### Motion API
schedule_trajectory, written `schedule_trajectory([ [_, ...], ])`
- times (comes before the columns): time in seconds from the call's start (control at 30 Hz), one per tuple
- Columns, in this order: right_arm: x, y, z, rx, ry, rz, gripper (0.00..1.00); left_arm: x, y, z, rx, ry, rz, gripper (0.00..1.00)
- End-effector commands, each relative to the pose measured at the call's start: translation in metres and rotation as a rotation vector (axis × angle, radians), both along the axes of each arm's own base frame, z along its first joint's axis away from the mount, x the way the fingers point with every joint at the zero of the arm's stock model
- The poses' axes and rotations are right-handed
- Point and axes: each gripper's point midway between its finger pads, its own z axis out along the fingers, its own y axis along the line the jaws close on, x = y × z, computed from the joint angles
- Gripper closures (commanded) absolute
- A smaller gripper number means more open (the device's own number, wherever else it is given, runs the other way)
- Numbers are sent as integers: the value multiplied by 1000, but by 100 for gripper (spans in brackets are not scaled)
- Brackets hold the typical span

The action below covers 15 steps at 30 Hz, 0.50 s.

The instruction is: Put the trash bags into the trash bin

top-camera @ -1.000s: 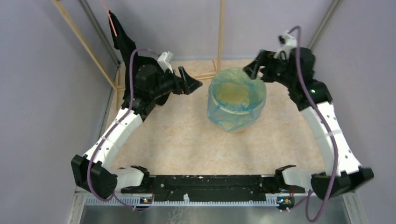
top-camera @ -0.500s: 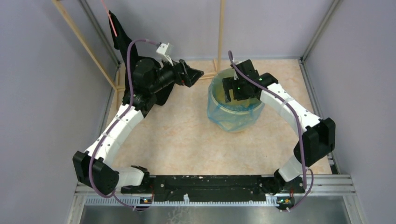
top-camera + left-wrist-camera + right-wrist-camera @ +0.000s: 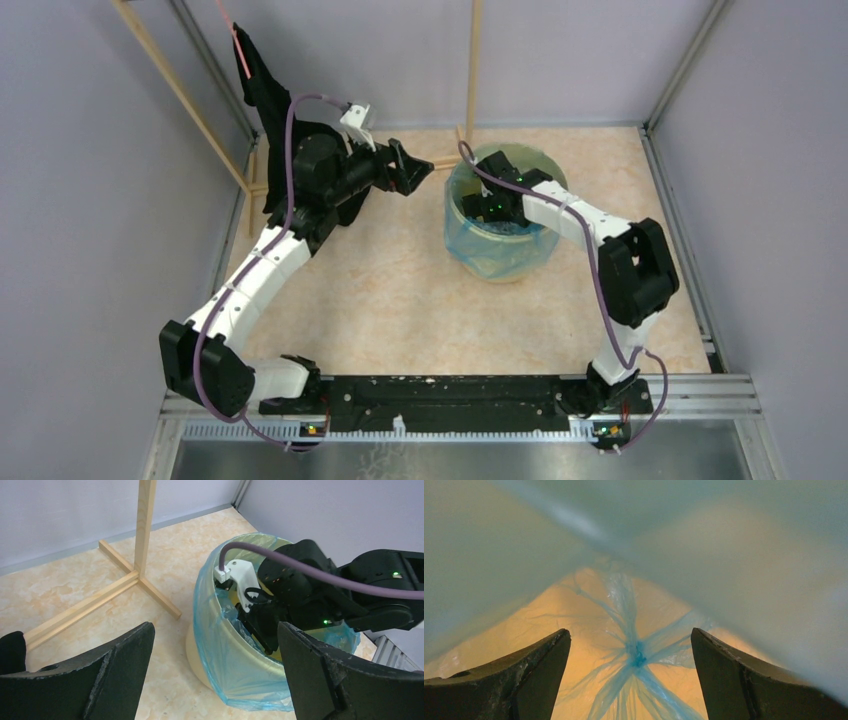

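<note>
**Inspector:** Firstly, where is the trash bag (image 3: 478, 252)?

**Assistant:** It is lining the trash bin (image 3: 196, 652). The film is folded over the rim and hangs down the outer wall, and only the yellow base is bare. The bin stands upright on the table (image 3: 400, 300), toward the far side.

**Inspector:** Right gripper (image 3: 484, 208)?

**Assistant:** It is lowered inside the bin, pointing down. Its wrist view shows both fingers (image 3: 524, 675) spread apart with nothing pinched between them. The bag's gathered bottom seam lies below them on the yellow floor. I cannot tell whether the fingertips touch the film, because the near film is blurred.

**Inspector:** Left gripper (image 3: 415, 170)?

**Assistant:** It is raised to the left of the bin and apart from it. The jaws are wide and hold nothing, and they face the bagged wall.

**Inspector:** Other items?

**Assistant:** A wooden frame (image 3: 142, 540) stands at the far edge, near the bin. A black cloth (image 3: 262, 85) hangs at the far left corner, behind the left arm.
</note>
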Motion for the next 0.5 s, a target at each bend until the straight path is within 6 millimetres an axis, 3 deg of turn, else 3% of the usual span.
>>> schedule_trajectory([
  [0.0, 13, 8, 7, 17, -69, 10, 10, 0, 1, 15, -7, -79, 2, 1],
  [0.1, 16, 11, 18, 39, -90, 5, 10, 1, 0, 13, -8, -68, -7, 1],
  [0.47, 4, -3, 121, 112, -265, 4, 7, -1, -4, 9, -18, -50, -22, 1],
])
